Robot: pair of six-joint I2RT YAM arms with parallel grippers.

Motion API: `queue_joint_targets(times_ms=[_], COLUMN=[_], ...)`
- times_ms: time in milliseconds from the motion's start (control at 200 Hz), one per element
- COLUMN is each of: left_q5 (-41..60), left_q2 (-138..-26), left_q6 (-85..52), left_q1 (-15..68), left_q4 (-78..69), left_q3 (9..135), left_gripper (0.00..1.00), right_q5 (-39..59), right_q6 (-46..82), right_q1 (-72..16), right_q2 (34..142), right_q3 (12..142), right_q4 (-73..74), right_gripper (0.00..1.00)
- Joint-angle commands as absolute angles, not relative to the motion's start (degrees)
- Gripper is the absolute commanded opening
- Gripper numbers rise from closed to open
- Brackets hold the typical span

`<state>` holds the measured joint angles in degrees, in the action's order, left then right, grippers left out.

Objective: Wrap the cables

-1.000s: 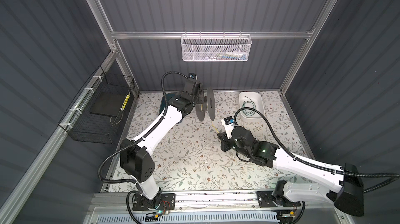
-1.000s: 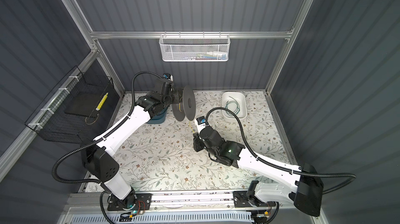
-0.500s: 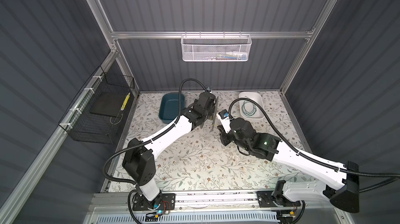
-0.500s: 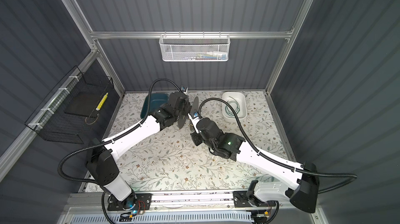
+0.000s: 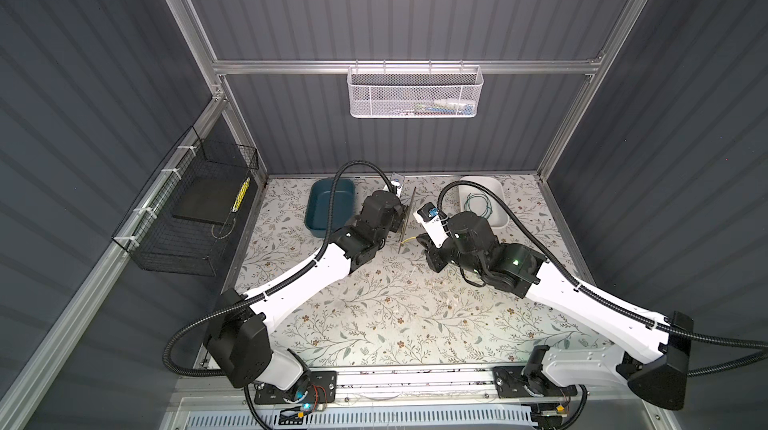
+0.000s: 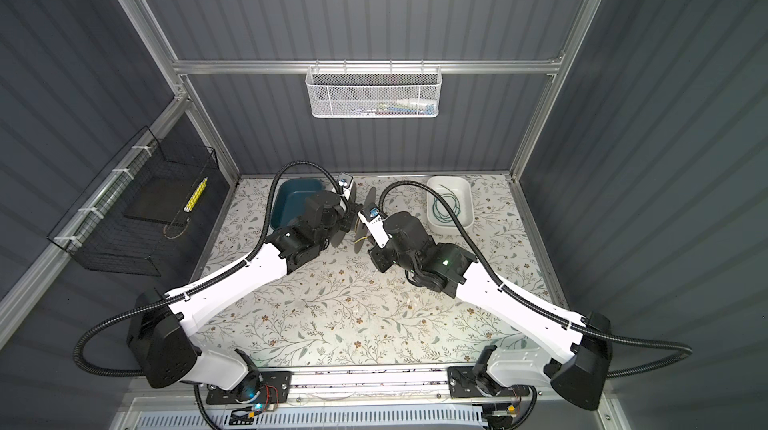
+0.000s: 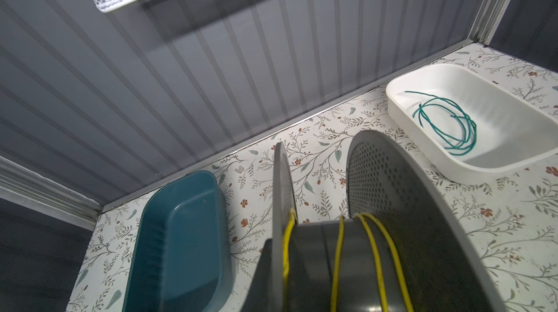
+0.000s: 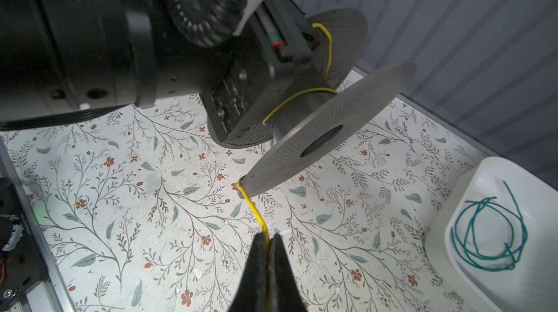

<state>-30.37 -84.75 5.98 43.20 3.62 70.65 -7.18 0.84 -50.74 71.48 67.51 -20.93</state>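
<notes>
Clamping the grey spool point(image 8: 320, 132) aloft in the left gripper point(image 5: 400, 219), hub free for winding. Pinching the partly wound yellow cable point(image 8: 255, 208) between the right gripper's point(image 8: 268, 244) closed jaws, likely for tension. Leaving the green cable point(image 8: 489, 235) coiled in the far-right white tray point(image 8: 483, 174).

Left wrist view crops spool point(image 7: 392, 189) and yellow cable point(image 7: 376, 253); mesh basket point(image 5: 374, 95) contents unreadably small
</notes>
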Motion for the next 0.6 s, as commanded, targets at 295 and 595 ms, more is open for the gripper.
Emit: queue_joint_targets(times_ms=[295, 595], left_q5=[-27.50, -27.51], left_q2=[-85.91, -84.53], left_q6=[9.98, 12.29], left_q1=[42.05, 42.80], left_q4=[10.02, 9.74], left_q3=[66.14, 63.28], left_gripper=[0.00, 0.00], right_q5=[-2.60, -0.51], right_q6=[8.32, 5.77], right_q1=[-45.57, -39.60], right_q2=[67.94, 70.64], right_q3=[66.50, 68.56], right_q4=[-4.04, -4.72], right_gripper=[0.00, 0.00])
